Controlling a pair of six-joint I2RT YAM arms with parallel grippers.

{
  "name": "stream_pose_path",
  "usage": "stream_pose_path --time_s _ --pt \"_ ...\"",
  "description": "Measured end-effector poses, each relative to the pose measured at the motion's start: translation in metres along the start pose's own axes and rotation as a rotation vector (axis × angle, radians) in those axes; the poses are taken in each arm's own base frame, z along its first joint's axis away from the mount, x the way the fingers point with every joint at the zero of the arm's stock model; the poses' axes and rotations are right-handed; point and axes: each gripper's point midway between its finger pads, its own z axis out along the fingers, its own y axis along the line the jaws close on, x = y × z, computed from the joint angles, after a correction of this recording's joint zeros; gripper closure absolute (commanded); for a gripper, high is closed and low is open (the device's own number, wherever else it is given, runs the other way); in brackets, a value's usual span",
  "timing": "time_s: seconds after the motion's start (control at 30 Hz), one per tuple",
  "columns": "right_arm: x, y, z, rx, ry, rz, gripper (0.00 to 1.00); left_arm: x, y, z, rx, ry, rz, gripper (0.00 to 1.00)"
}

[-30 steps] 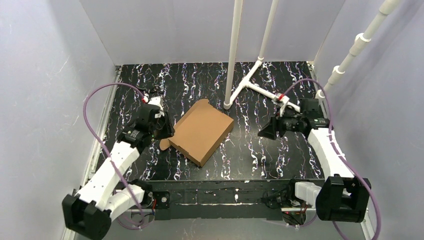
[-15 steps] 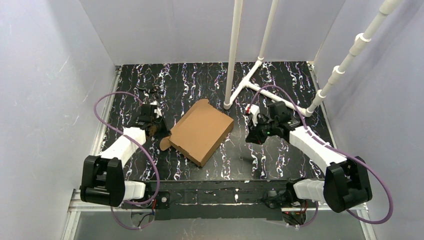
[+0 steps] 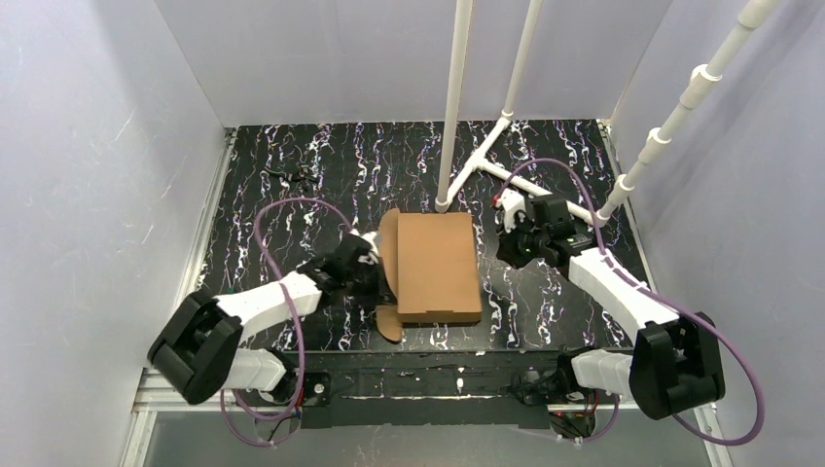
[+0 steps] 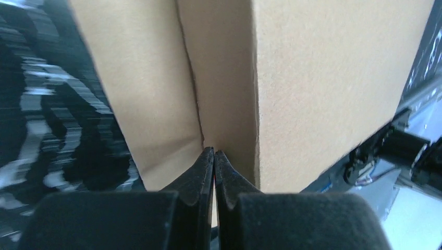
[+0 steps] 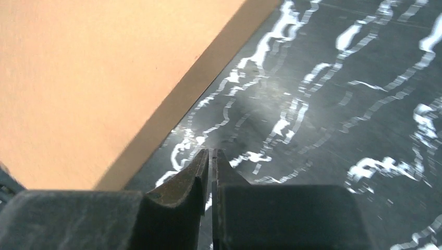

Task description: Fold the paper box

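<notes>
We see the paper box [image 3: 438, 268] flat at mid-counter [image 3: 292, 195], its long axis running from near edge to back. Our left claw [image 4: 213, 156], tips together, touches its left flap crease. Our right claw [image 5: 210, 154], tips together, sits just beside its right edge.

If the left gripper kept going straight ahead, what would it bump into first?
The paper box. The left gripper, jaws shut, aims right at a crease in the cardboard and looks nearly touching it already, though depth is hard to judge.
</notes>
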Motion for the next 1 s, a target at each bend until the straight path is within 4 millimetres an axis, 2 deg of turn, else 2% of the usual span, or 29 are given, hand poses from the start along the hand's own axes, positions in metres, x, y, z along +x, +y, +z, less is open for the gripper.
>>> stream_pose_path --time_s 0.13,0.23,0.27,0.37,0.43,0.5,0.57,0.63,0.77,0.87,0.93,1.0 --pt "-0.005 -0.028 -0.018 0.122 -0.028 0.026 0.77 0.025 -0.039 0.029 0.028 0.079 0.044 1.00" --pt "-0.010 -0.044 -0.031 0.191 -0.040 0.035 0.68 0.027 -0.071 0.054 0.047 0.102 0.066 1.00" --pt "-0.011 -0.046 -0.034 0.201 -0.044 0.032 0.63 0.025 -0.087 0.063 0.065 0.105 0.075 1.00" --pt "-0.019 -0.043 -0.042 0.181 -0.058 -0.001 0.50 0.014 -0.128 0.083 0.128 0.088 0.097 1.00" --pt "-0.024 -0.034 -0.047 0.127 -0.060 -0.041 0.43 0.013 -0.143 0.087 0.160 0.080 0.112 1.00" --pt "-0.026 -0.024 -0.050 0.069 -0.059 -0.082 0.37 0.012 -0.150 0.084 0.177 0.068 0.120 1.00" --pt "-0.027 -0.014 -0.053 0.010 -0.054 -0.123 0.31 0.011 -0.146 0.077 0.175 0.044 0.127 0.91" --pt "-0.028 -0.004 -0.056 -0.047 -0.052 -0.166 0.26 0.010 -0.135 0.062 0.155 0.010 0.140 0.72" --pt "-0.024 0.015 -0.055 -0.174 -0.041 -0.238 0.19 -0.005 -0.107 0.012 0.108 -0.118 0.179 0.37" --pt "-0.018 0.030 -0.043 -0.248 -0.006 -0.277 0.14 -0.036 -0.081 -0.018 0.116 -0.235 0.134 0.12" --pt "-0.017 0.039 -0.035 -0.281 0.021 -0.300 0.13 -0.065 -0.049 -0.033 0.097 -0.318 0.058 0.06" --pt "-0.023 0.045 -0.028 -0.299 0.040 -0.309 0.11 -0.091 -0.016 -0.040 0.052 -0.377 -0.016 0.05"
